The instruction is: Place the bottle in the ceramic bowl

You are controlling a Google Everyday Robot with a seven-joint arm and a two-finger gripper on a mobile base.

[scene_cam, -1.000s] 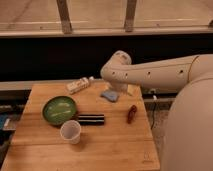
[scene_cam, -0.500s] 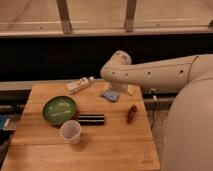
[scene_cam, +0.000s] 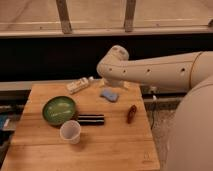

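The small white bottle (scene_cam: 79,85) lies on its side at the back of the wooden table (scene_cam: 110,145), left of centre. The green ceramic bowl (scene_cam: 59,110) sits on the left part of the table, in front of the bottle and apart from it. My gripper (scene_cam: 113,84) is at the end of the cream arm (scene_cam: 150,72), high over the table's back edge, just right of the bottle and above a blue object. The arm's bulky wrist hides most of it. It holds nothing that I can see.
A white paper cup (scene_cam: 70,131) stands just in front of the bowl. A dark bar-shaped object (scene_cam: 91,119) lies right of the bowl. A blue soft object (scene_cam: 109,94) lies under the gripper. A dark red slender object (scene_cam: 131,113) lies to the right. A dark wall runs behind the table.
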